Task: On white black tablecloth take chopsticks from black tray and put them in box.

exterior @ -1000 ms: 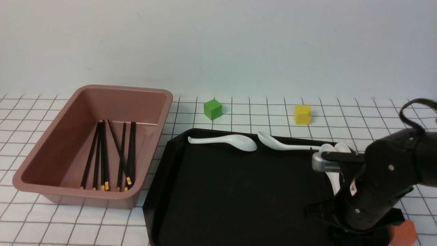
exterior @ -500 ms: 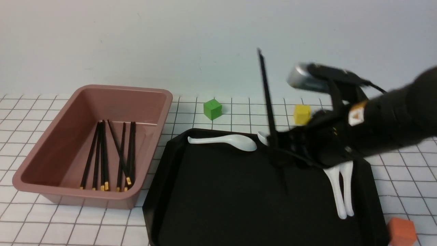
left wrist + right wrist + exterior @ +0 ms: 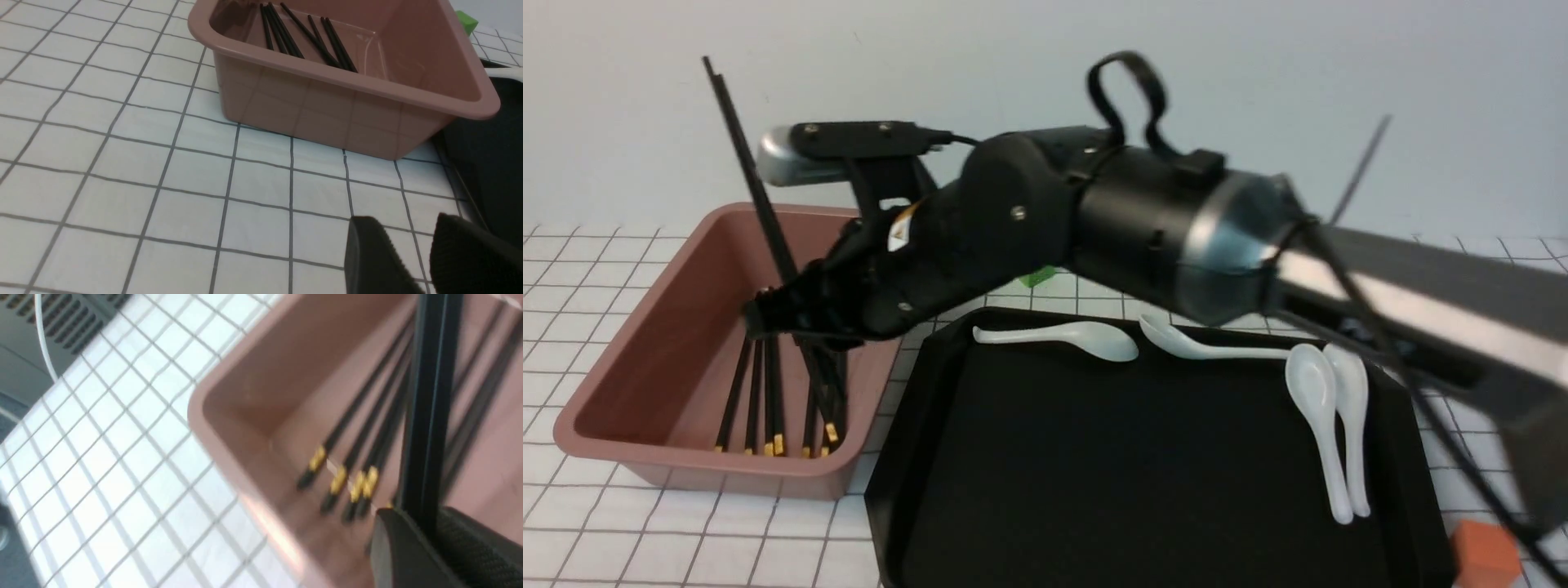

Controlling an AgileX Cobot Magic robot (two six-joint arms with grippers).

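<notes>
Farthest on the robot's left, seen only from the left wrist: left gripper, black ribbed fingers parted with bare cloth between them, nothing held, low over a white tablecloth ruled in thin black squares, near a corner of the box. Next, standing on that cloth, a deep dusty-pink plastic box with rounded corners and a rolled rim, just beside the tray's left edge. Inside, on its floor, several long thin black chopsticks, roughly parallel, gold tips toward the near wall. Over the box's right half, right gripper on a bulky black arm reaching across from the right, pinched tight on two more black chopsticks: steeply tilted, upper ends high above the rim, lower ends down among those already in the box, contact with the floor impossible to tell. From the right wrist, those two chopsticks clamped between two dark pads. Behind the arm, a sliver of a green cube. Then a large flat matte black tray with low rim and cut corners, carrying four white ceramic soup spoons: two along the far edge, two side by side toward the right, bowls pointing away. At the tray's near right corner, an orange cube.
</notes>
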